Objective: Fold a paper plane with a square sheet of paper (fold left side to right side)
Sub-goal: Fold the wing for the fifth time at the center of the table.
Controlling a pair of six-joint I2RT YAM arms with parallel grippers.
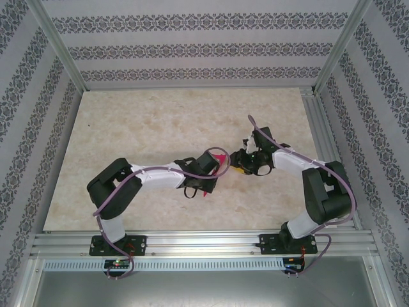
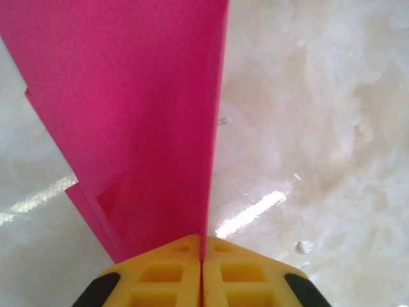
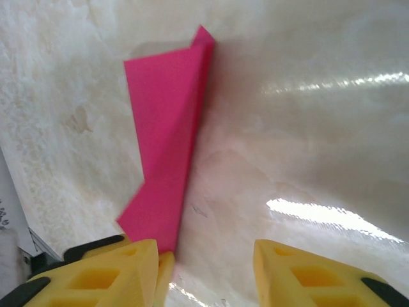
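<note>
The left gripper (image 2: 202, 256) pinches the folded paper (image 2: 140, 115). The right gripper (image 3: 206, 256) gapes empty. Folds look mostly done, I judge.

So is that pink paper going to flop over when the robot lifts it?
Probably not much. The folded pink paper sticks straight out from the shut left gripper, so its layers likely stiffen it. It looks thin and light, so a small push would probably slide it. A hard squeeze could crease it.
</note>
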